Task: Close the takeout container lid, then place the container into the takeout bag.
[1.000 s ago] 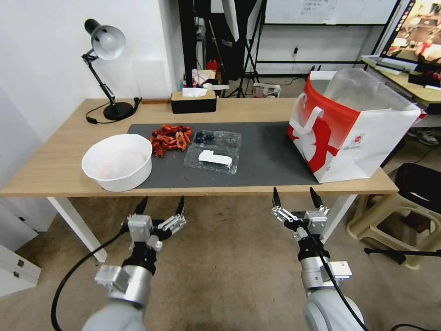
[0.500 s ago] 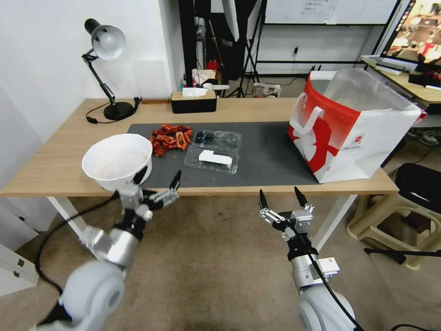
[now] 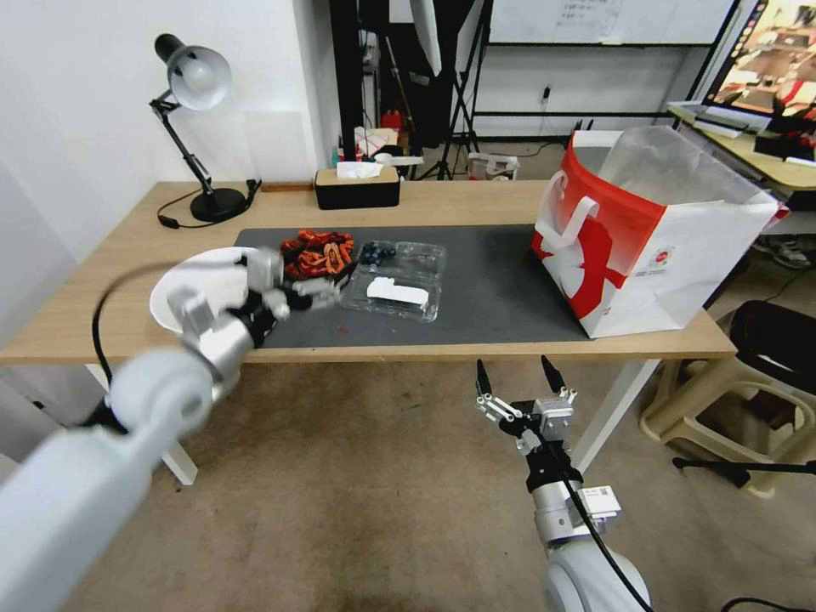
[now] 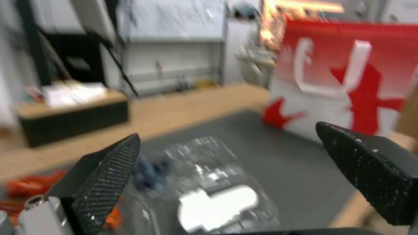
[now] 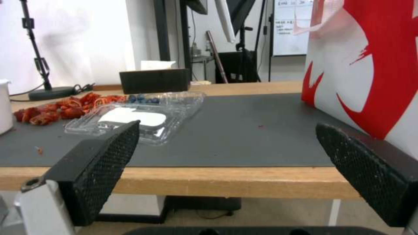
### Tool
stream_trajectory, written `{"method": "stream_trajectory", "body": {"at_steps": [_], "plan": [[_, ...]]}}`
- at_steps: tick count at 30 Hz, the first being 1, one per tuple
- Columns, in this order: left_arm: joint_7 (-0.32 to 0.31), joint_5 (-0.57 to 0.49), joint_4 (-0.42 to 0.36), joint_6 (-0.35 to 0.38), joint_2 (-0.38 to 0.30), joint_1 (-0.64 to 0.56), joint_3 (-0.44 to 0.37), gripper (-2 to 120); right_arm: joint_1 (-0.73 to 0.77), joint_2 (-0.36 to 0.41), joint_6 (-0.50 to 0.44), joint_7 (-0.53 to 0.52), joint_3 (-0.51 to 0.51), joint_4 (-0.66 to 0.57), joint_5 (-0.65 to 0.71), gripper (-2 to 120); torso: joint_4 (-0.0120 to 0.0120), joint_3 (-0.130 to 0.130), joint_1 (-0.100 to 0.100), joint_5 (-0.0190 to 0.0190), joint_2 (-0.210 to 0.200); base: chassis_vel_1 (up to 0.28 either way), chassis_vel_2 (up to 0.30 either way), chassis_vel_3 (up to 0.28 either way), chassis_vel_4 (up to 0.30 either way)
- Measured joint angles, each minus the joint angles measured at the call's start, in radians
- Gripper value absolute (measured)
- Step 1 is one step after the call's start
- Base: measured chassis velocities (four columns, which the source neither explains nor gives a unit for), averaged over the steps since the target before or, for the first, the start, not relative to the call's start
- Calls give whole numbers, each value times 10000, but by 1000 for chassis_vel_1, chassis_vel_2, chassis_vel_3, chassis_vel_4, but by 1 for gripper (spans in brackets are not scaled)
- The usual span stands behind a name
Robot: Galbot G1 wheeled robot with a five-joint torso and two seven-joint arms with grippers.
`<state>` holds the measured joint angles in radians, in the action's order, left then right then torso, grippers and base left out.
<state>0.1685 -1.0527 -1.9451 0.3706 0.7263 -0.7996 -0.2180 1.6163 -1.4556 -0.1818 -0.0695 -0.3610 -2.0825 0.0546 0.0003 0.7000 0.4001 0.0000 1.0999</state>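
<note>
The takeout container [image 3: 395,280] lies opened flat on the dark mat, blueberries in its far half and a white oblong piece in its near half; I cannot tell which half is the lid. The left wrist view has the container [image 4: 209,182] just ahead of the fingers. My left gripper [image 3: 327,276] hovers open over the mat, just left of it, with nothing held [image 4: 226,132]. The takeout bag [image 3: 654,238] stands open at the table's right end. My right gripper [image 3: 510,378] hangs open in front of the front table edge [image 5: 228,125], facing the container [image 5: 139,116] and the bag [image 5: 370,71].
A white round bowl [image 3: 200,293] sits at the left, partly behind my left arm. Red crayfish pieces [image 3: 319,251] lie between the bowl and the container. A desk lamp [image 3: 200,127] and a black tissue box [image 3: 357,187] stand at the back. A stool [image 3: 722,408] stands right of the table.
My left arm has risen from in front of the table edge to over the mat beside the container. The right gripper has sunk slightly and shifted left. The container and the bag have not moved.
</note>
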Motion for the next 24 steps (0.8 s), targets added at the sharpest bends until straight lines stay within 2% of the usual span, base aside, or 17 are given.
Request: {"method": "stream_trajectory", "body": {"at_steps": [2, 4, 7, 8, 10, 12, 14, 15, 17, 18, 21, 24], "plan": [[296, -640, 567, 1040, -102, 1159, 840, 100, 52, -74, -58, 9, -11, 41, -73, 100, -2, 0, 0, 1, 0, 0, 0, 0, 0], [344, -791, 729, 1237, -104, 1454, 1106, 100, 73, -88, -76, 13, -14, 53, -97, 100, -3, 1, 0, -2, 0, 0, 0, 0, 0], [422, -1514, 1378, 2063, 61, 2791, 2484, 100, 104, -176, -134, 22, -22, 90, -219, 100, -3, 1, 0, 0, 0, 0, 0, 0, 0], [422, -1514, 1378, 2063, 61, 2791, 2484, 100, 104, -176, -134, 22, -22, 90, -219, 100, -3, 1, 0, 0, 0, 0, 0, 0, 0], [-161, -1978, 1711, 2543, 371, 3424, 3043, 100, 106, -225, -149, 27, -16, 116, -290, 100, -2, 1, 0, 2, 0, 0, 0, 0, 0], [-325, -2058, 1836, 2677, 475, 3586, 3171, 100, 113, -235, -158, 28, -16, 122, -311, 100, -2, 0, 0, 2, 0, 0, 0, 0, 0], [-1033, -2269, 2254, 3061, 820, 4066, 3499, 100, 158, -250, -201, 31, -15, 150, -395, 100, -5, 1, 0, 1, 1, 0, 0, 0, 0], [-1033, -2269, 2254, 3061, 820, 4066, 3499, 100, 158, -250, -201, 31, -15, 150, -395, 100, -5, 1, 0, 1, 1, 0, 0, 0, 0], [-1690, -2541, 2548, 3476, 1130, 4402, 3614, 100, 199, -253, -245, 38, -16, 171, -442, 100, -2, 1, 0, 2, 1, 0, 0, 0, 0], [-1690, -2541, 2548, 3476, 1130, 4402, 3614, 100, 199, -253, -245, 38, -16, 171, -442, 100, -2, 1, 0, 2, 1, 0, 0, 0, 0], [-2648, -2634, 3165, 3739, 1624, 4913, 3878, 100, 232, -279, -300, 41, -27, 212, -494, 100, -3, 0, -1, 3, 2, 0, 0, 0, 0], [-2722, -2626, 3474, 3742, 1737, 5102, 4042, 100, 230, -292, -302, 42, -24, 212, -512, 100, -4, 0, -1, 1, 2, 0, 0, 0, 0]]}}
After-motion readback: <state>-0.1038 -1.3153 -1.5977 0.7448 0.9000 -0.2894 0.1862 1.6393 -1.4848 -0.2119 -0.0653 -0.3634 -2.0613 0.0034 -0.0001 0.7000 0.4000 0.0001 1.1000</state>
